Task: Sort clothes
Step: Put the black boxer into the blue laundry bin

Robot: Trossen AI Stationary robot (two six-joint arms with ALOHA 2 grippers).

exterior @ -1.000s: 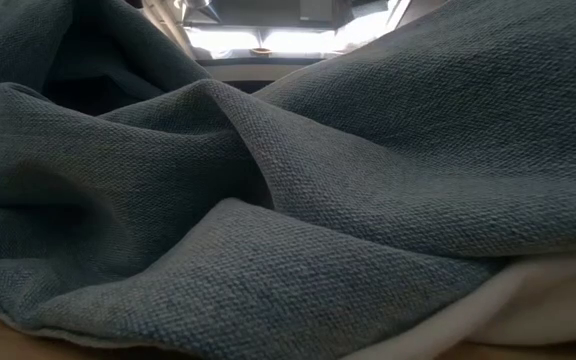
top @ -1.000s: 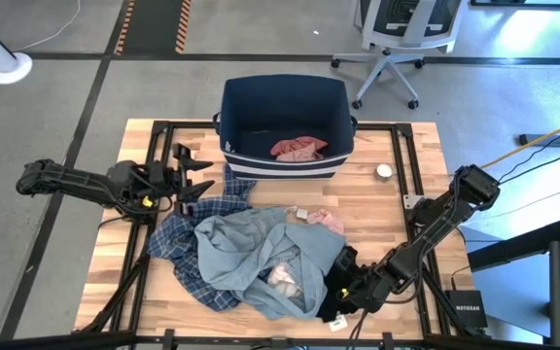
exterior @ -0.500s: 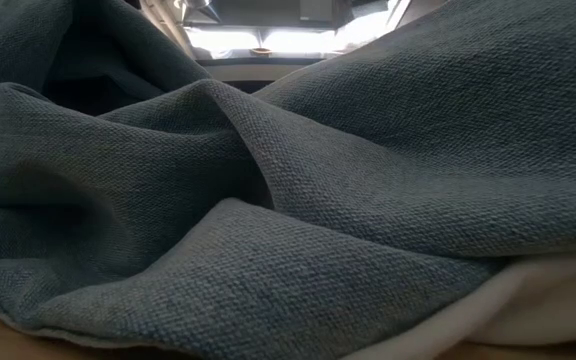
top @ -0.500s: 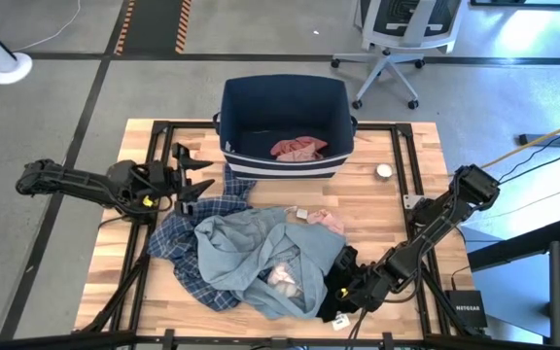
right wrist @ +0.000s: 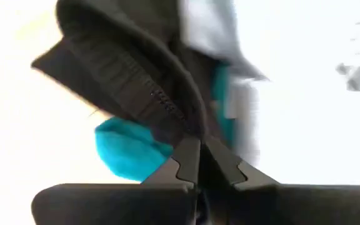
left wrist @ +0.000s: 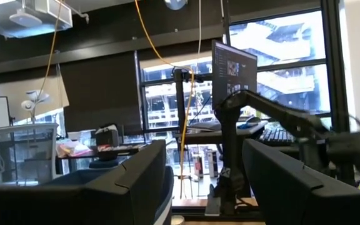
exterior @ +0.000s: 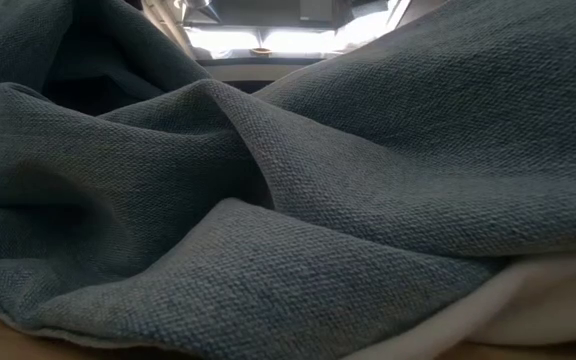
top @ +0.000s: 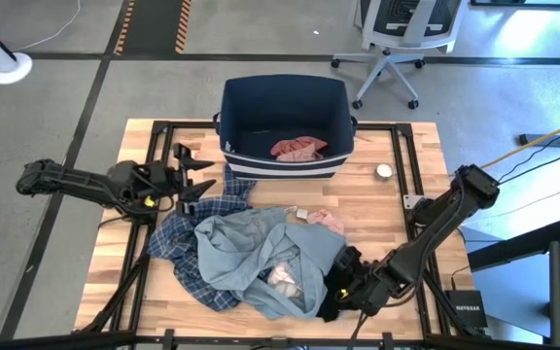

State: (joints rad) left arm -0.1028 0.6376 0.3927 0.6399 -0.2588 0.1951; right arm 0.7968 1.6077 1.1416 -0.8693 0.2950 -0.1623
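Note:
A heap of clothes lies mid-table: a large grey-blue garment on top, which fills the low view, a plaid shirt under its left side, and a pink piece at its far right. Another pink piece lies in the navy bin. A black piece lies at the heap's near right edge. My right gripper is low there and shut on it. My left gripper hangs open and empty over the table's left side, left of the heap. My right gripper pinches a fold of the black piece between its two fingertips, next to a ribbed band. The fingers come slanting down from the table's right. The black piece lies on the table at the edge of the heap, with a teal patch beside it.
A small round white object sits on the table right of the bin. A black box stands at the near right corner. An office chair stands beyond the table. Bare wood shows along the table's right side.

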